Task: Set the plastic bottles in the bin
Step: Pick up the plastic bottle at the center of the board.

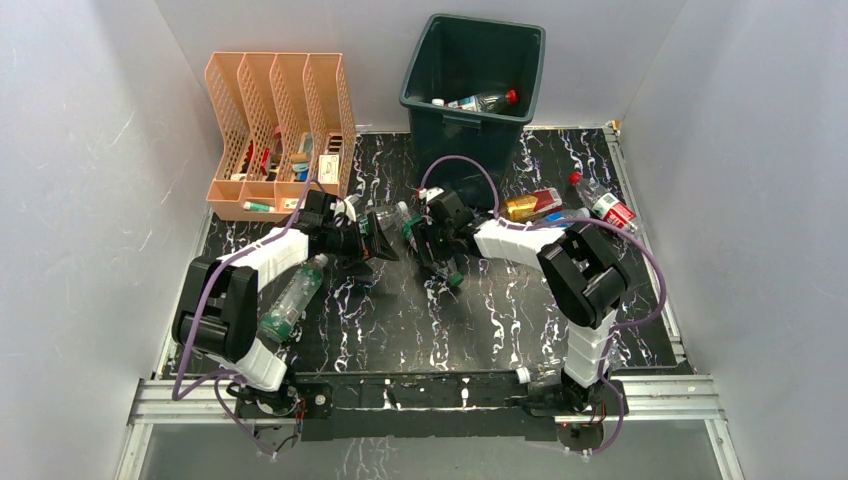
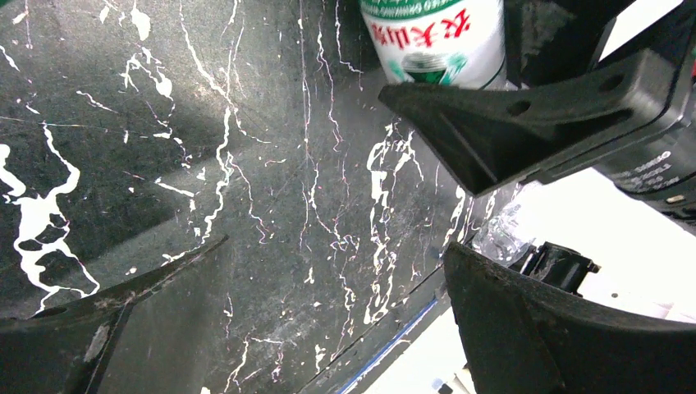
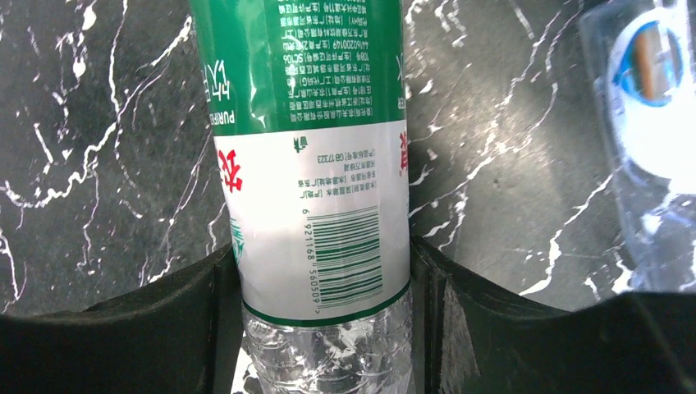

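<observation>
My right gripper [image 1: 440,258] is shut on a clear bottle with a green and white label [image 3: 316,164], low over the black marbled mat; its fingers [image 3: 205,312] press both sides of the label. My left gripper [image 1: 385,243] sits just left of it, open and empty [image 2: 336,246], and its view shows the same held bottle [image 2: 435,37] with the right gripper's finger [image 2: 525,123] across it. The dark green bin [image 1: 440,50] stands at the back centre with bottles [image 1: 485,100] inside. Loose bottles lie on the mat: a green-labelled one [image 1: 293,297], an orange one [image 1: 533,204], a red-labelled one [image 1: 605,205].
A peach slotted file organizer [image 1: 280,130] stands at the back left. A clear bottle [image 1: 392,213] lies just behind my left gripper. A blue-labelled bottle [image 3: 648,123] lies right of the held one. White walls close in three sides.
</observation>
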